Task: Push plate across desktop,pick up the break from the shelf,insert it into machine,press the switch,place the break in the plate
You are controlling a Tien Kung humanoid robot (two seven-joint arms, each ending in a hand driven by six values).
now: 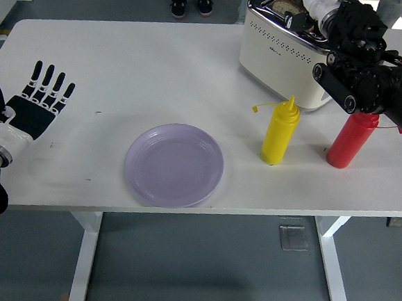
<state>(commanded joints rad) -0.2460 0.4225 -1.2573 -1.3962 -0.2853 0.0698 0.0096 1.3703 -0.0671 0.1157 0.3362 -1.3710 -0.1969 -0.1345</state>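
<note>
Where arm crosses, toaster (282,49) half-hidden.

Bright, even overhead light; soft shadows, sharp focus

A white table (124,61) holds a lilac plate (174,164) near its front edge. To the right stand a yellow bottle (280,131) and a red bottle (351,139), with a cream toaster (281,56) behind them.
</note>
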